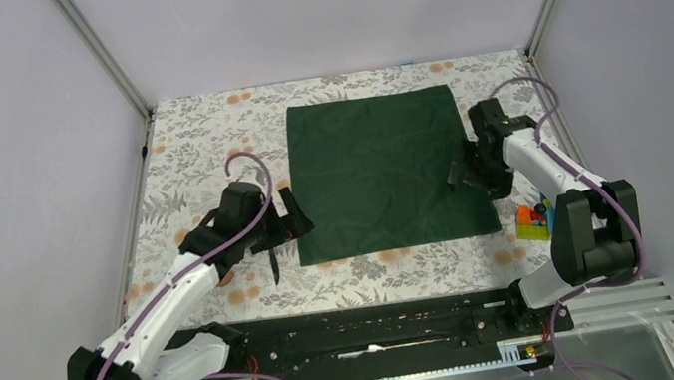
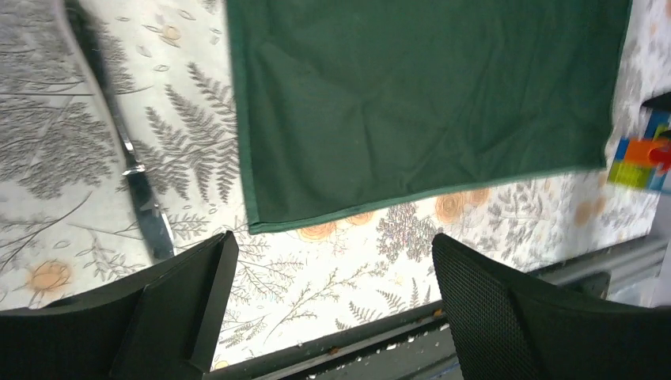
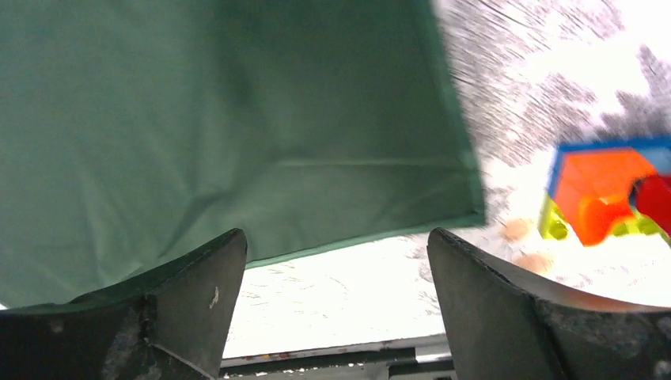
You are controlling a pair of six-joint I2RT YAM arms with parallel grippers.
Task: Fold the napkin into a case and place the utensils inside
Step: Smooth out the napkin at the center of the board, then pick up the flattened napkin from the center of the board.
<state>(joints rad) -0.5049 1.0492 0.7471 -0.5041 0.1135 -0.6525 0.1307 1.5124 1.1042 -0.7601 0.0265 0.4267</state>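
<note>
Napkin [image 1: 379, 172] lay flat mid-table, unfolded.
Left gripper [image 1: 294, 219] and right gripper [image 1: 462, 172] flanked its left and right edges, jaws wide, empty. Risky bit imo: a pinch could snag the tablecloth [image 1: 204, 139] too, or the left could bump the knife [image 1: 272, 262] beside it.

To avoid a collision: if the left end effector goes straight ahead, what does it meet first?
Probably the dark green cloth napkin, close to its near-left corner; depth is unclear.

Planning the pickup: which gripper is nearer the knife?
Left. The left gripper is just right of the knife; the right gripper is across the napkin, at its right edge.
</note>
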